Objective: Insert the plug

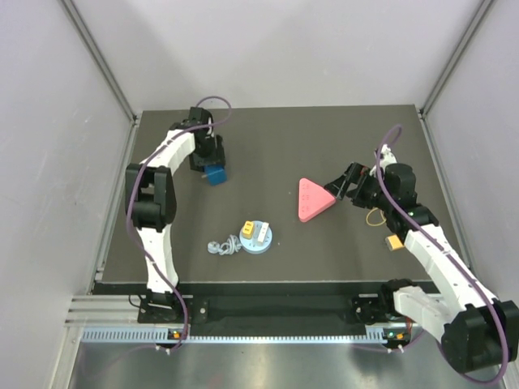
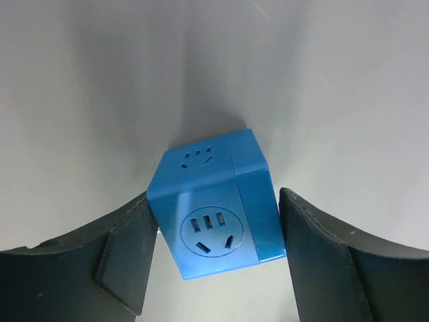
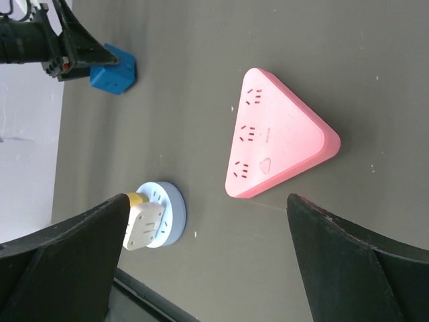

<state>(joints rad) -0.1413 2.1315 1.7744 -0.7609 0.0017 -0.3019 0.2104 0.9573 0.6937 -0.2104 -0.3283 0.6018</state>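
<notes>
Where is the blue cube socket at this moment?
In the top view, the blue cube socket stands at the far left of the table, between the fingers of the left gripper; the pink socket lies to its right.

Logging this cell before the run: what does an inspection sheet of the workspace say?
Surface: dark tabletop, matte.
Job's things: blue cube socket; pink triangular power strip; round socket carrying a white adapter.
Clutter: yellow loop by the right arm.
Grippers: left gripper straddles the cube, grip unclear; right gripper open, empty.
Cables: purple cables along both arms; grey cord coiled beside the round socket.
Surroundings: pale enclosure walls.
</notes>
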